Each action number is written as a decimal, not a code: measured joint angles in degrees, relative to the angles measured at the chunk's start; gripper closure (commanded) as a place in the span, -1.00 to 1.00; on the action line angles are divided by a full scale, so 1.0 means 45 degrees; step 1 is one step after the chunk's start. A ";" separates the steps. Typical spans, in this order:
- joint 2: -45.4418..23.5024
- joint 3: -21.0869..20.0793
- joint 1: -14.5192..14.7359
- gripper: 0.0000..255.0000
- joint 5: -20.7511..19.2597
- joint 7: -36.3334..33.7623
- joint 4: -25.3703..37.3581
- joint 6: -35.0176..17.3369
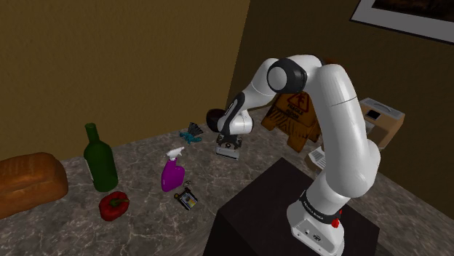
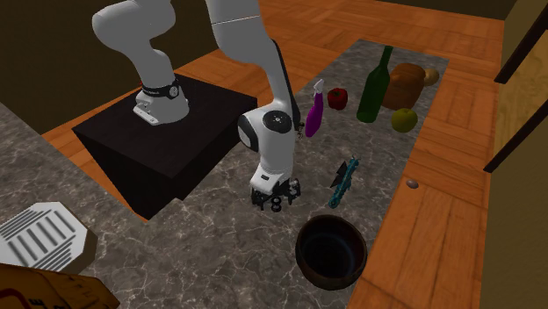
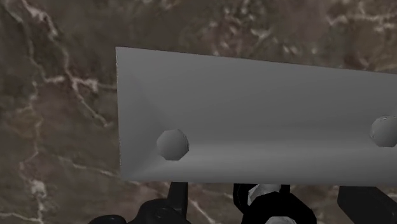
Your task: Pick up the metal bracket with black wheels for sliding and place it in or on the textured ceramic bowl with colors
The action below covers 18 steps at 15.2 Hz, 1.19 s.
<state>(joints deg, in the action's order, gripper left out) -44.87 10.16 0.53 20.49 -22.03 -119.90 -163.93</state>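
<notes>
**Bracket between open fingers beside the bowl**

The black gripper (image 2: 276,200) points down over the middle of the marbled countertop (image 2: 211,255). Its fingers stand open around the grey bracket (image 3: 254,121), a flat plate with two bolt heads. The dark bowl (image 2: 331,252) sits near it, close to the countertop's long edge, opposite the black stand (image 2: 149,149).

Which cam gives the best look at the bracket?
Wrist view: the grey bracket is close up, flat face and two round studs plain. Shoulder view has it as a small pale piece under the gripper; second exterior view, a tiny bit below the gripper.
</notes>
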 measured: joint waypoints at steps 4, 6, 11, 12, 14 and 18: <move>0.0062 -0.0053 0.0054 1.00 -0.0004 -0.0014 0.0097 0.0012; 0.0075 -0.0035 0.0030 1.00 -0.0016 0.0007 0.0087 0.0038; 0.0125 0.0009 0.0044 1.00 -0.0018 -0.0015 -0.0003 0.0049; 0.0227 0.0066 0.0071 1.00 -0.0041 -0.0030 -0.0086 0.0114; 0.0522 0.0187 0.0155 1.00 -0.0099 -0.0066 -0.0275 0.0260; 0.1237 0.0482 0.0415 1.00 -0.0264 -0.0208 -0.0624 0.0658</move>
<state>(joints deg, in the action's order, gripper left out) -39.30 12.33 2.40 19.30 -22.97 -122.71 -160.97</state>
